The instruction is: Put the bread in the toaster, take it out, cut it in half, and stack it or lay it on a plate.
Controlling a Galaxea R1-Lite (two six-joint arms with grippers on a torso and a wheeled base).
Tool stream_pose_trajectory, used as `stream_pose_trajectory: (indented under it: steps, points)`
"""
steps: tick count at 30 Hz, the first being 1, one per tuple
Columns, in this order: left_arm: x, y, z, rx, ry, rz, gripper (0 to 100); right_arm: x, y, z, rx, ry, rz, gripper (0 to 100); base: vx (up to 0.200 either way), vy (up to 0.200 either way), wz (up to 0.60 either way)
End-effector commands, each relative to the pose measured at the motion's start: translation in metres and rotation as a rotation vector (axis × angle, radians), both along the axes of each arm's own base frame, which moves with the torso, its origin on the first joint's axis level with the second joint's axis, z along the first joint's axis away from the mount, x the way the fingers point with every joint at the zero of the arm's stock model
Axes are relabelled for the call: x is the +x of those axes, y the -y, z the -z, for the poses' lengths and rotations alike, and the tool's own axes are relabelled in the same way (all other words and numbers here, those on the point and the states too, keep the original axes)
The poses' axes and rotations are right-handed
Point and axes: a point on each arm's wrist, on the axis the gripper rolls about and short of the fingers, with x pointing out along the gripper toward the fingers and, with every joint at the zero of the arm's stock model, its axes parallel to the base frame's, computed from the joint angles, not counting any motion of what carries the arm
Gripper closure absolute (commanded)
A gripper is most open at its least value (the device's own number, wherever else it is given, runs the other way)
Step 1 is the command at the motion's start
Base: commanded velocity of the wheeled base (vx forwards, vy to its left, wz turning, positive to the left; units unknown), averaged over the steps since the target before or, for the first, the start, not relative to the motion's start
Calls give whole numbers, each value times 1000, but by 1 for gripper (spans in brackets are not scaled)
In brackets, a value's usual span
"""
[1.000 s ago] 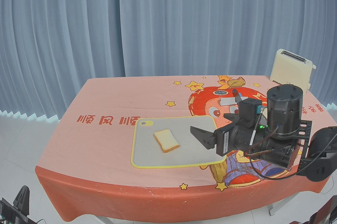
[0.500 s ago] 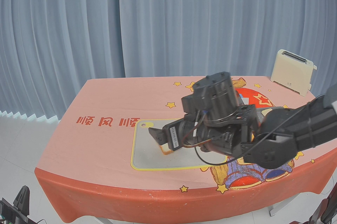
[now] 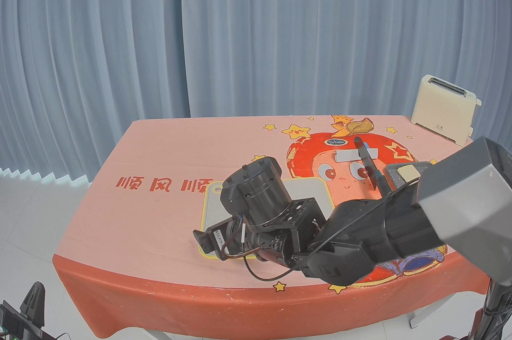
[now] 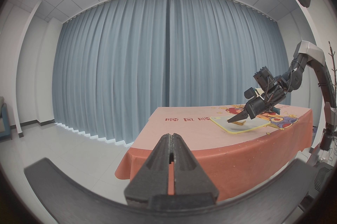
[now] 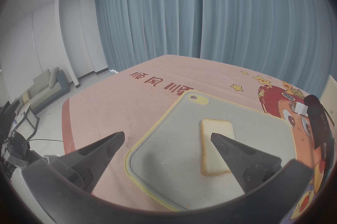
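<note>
No step looks done: bread slice (image 5: 215, 145) on cutting board (image 5: 245, 122); my right gripper (image 5: 166, 134) hovers over it, wide apart, empty; toaster (image 3: 444, 109) at 2 o'clock.

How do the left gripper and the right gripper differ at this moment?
The left gripper is shut; the right gripper is open. The left gripper is low and away from the table; the right gripper hangs over the board, close to the bread. Both are black, have pointed fingers and hold nothing.
</note>
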Motion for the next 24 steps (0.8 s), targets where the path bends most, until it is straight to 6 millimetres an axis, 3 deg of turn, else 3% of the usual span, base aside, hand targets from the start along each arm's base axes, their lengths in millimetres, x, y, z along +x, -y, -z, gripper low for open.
stream_pose_trajectory:
  steps: [1, 24]
  points:
    - [1, 0, 5, -1, -12, -1, 100, 0, -3, 7, -12, -8, -3, 0, 0, 0, 0]
    - [1, 0, 5, -1, -14, -1, 100, 4, -2, 15, -29, -18, 6, 0, 0, 0, 0]
